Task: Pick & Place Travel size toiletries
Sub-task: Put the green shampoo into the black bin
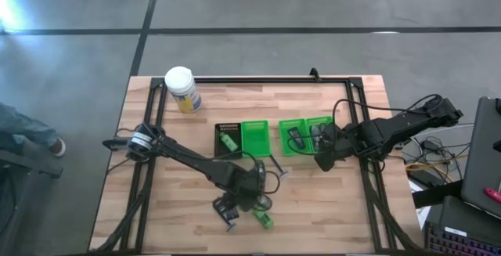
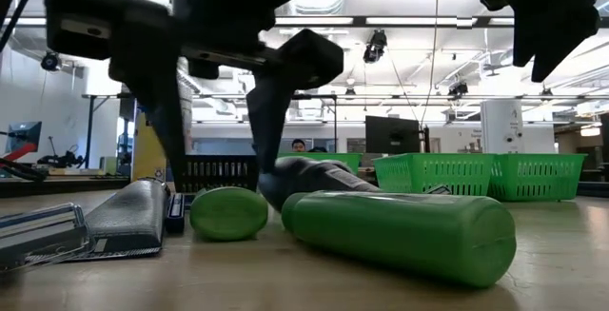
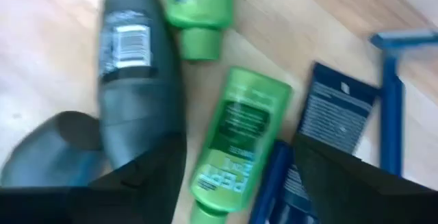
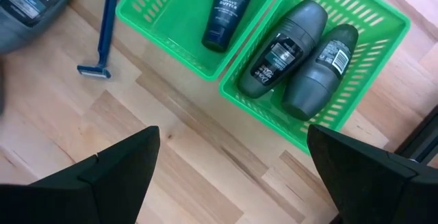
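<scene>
Left gripper (image 3: 233, 183), jaws spread, hangs over the green bottle (image 3: 236, 142) near the bench's front edge; I'd centre it before closing. It's blurry, though.

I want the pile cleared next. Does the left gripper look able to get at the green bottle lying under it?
Probably yes: the left gripper hangs open right over the green bottle, nothing covering it, though a dark grey tube lies close beside.

Table (image 1: 329, 209): pale wood planking, matt, grain visible. Baskets (image 4: 356, 18): bright green slotted plastic, slightly glossy. Green bottles (image 3: 236, 142): smooth plastic (printed labels). Grey deodorant tubes (image 4: 282, 49): satin plastic. Razor (image 4: 102, 29): blue plastic. Jar (image 1: 182, 89): white plastic lid.
</scene>
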